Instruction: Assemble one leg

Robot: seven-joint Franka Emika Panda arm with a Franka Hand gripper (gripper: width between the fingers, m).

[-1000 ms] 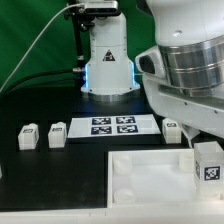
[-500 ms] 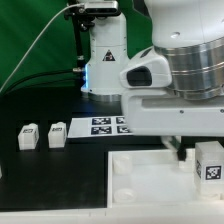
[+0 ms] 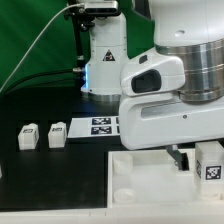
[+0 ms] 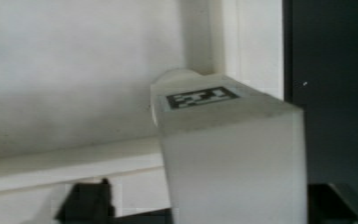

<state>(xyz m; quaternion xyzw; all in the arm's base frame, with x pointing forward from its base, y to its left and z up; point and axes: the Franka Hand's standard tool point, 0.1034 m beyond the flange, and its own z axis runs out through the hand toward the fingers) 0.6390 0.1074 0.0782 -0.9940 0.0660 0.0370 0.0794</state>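
A leg (image 3: 208,160), a small white block with a tag on its face, stands upright at the right edge of the large white tray-like piece (image 3: 140,170). In the wrist view this leg (image 4: 229,150) rises between my fingers with its tag on one side. My gripper (image 3: 192,157) is lowered around it and looks open: one dark finger (image 4: 91,200) stands a little apart from the block's side, and the other finger is barely visible at the far side. Two more legs (image 3: 28,135) (image 3: 57,134) stand on the black table at the exterior view's left.
The marker board (image 3: 103,125) lies behind the tray-like piece, half hidden by my arm. The robot base (image 3: 105,60) stands at the back, and my arm's bulk covers the exterior view's right half.
My arm has swung toward the exterior view's left and come down over the leg on the tray-like piece. It now hides the marker board's right end. The legs have not moved.
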